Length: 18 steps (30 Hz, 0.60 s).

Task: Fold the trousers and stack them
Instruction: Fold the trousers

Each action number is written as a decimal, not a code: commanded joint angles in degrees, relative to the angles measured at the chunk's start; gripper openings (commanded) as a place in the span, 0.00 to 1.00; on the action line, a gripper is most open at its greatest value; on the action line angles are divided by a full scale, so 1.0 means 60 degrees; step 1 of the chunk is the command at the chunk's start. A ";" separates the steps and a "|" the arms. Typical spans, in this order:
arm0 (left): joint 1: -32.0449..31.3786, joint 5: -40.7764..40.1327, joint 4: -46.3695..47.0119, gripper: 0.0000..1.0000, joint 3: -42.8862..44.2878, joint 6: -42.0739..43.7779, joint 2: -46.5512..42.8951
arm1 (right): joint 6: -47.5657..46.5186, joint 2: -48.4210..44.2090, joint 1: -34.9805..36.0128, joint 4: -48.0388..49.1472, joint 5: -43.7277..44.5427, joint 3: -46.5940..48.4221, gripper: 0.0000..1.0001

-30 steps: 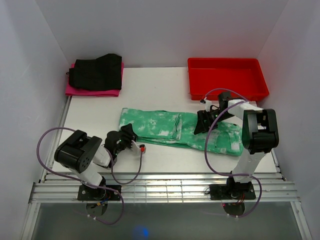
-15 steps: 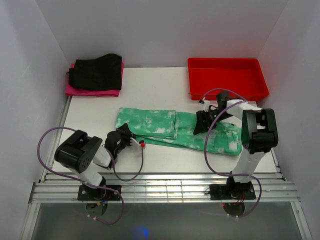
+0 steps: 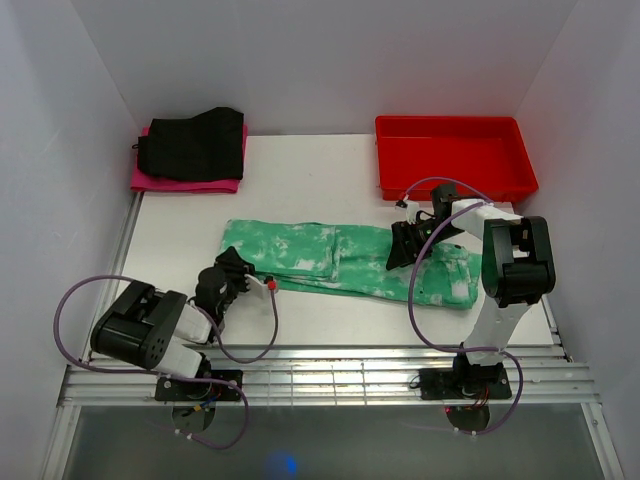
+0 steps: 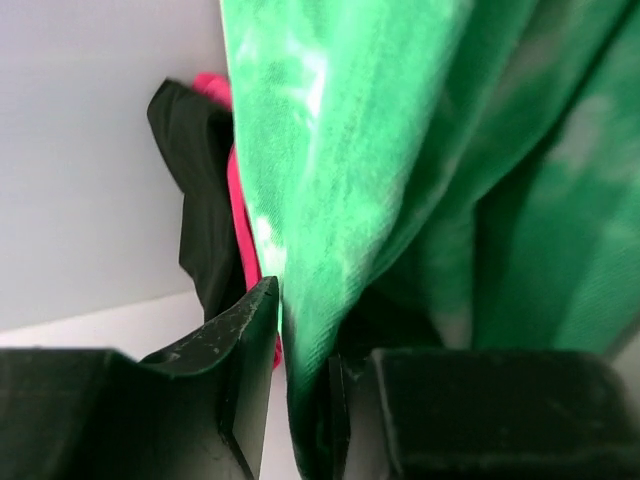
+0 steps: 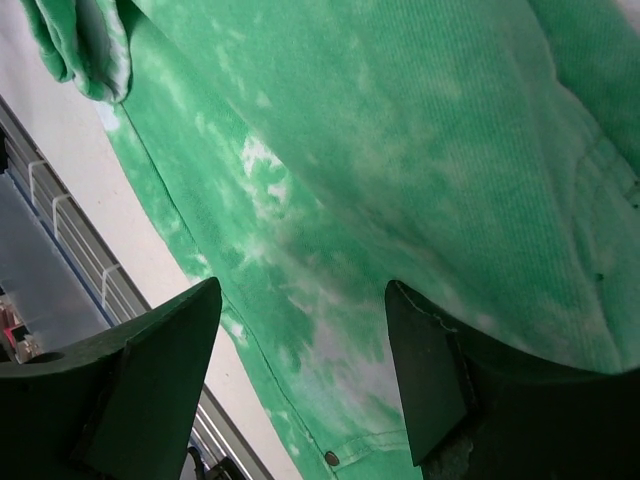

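- Shows the trousers (image 3: pixel 340 262) as a long band across the centre of the frame, lying on the white table (image 3: pixel 300 170).
- Bright green all over, blotched with white tie-dye. Biggest pale patches at the wider right end.
- Doubled over along the left half, with a straight fold edge showing near the middle of the band.
- From the right wrist view, a fine ribbed weave, a long seam and a small metal stud (image 5: pixel 330 458) low in the frame.
- Finds the left gripper (image 3: pixel 238 266) at the band's lower-left corner. In its own view, closed on a raised fold of the green cloth, pinched between both fingers (image 4: pixel 230 370).
- Finds the right gripper (image 3: pixel 405 245) over the wider right end, jaws spread wide, only flat cloth beyond them. Cannot tell whether the tips touch it.
- Shows a broad stretch of white surface above the band, up to the red tray (image 3: pixel 455 122) at upper right.
- At upper left, the black garment (image 3: pixel 192 142) stacked on the pink garment (image 3: pixel 180 184), well apart from the trousers.
- Only a narrow strip of surface below the band before the metal rails (image 3: pixel 330 375).
- Right end of the band near the table's right edge. White walls (image 3: pixel 60 150) close in on three sides.
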 commanded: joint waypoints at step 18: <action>0.0480 -0.1478 -0.1965 0.02 0.1052 -0.0248 0.0446 | -0.0247 0.0612 -0.0146 -0.0061 0.2324 -0.0150 0.72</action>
